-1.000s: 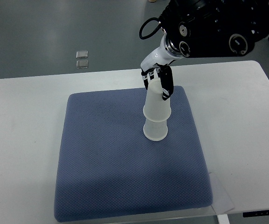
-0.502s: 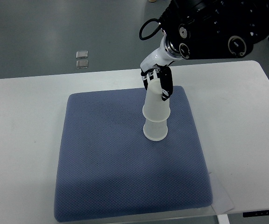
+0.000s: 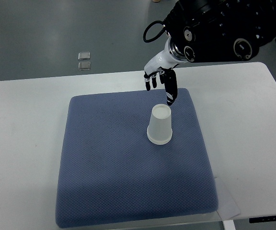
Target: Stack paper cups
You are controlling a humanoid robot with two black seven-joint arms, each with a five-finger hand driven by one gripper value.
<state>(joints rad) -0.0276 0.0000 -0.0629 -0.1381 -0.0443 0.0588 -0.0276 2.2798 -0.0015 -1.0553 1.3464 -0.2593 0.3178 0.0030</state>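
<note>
White paper cups [image 3: 159, 125] stand upside down, nested into one stack, on the blue mat [image 3: 109, 167] right of its middle. My right hand [image 3: 160, 87] hangs just above and behind the stack, fingers spread and pointing down, holding nothing. Its arm comes in from the top right. The left arm is not in view.
The blue mat lies on a white table [image 3: 23, 143]. Two small clear squares [image 3: 84, 60] lie on the grey floor beyond the table's far edge. A thin white sheet [image 3: 229, 203] pokes out under the mat's near right corner.
The upper cup, held high on the lower one, has dropped fully over it. My right hand has let go and its fingers have opened just above the stack.
</note>
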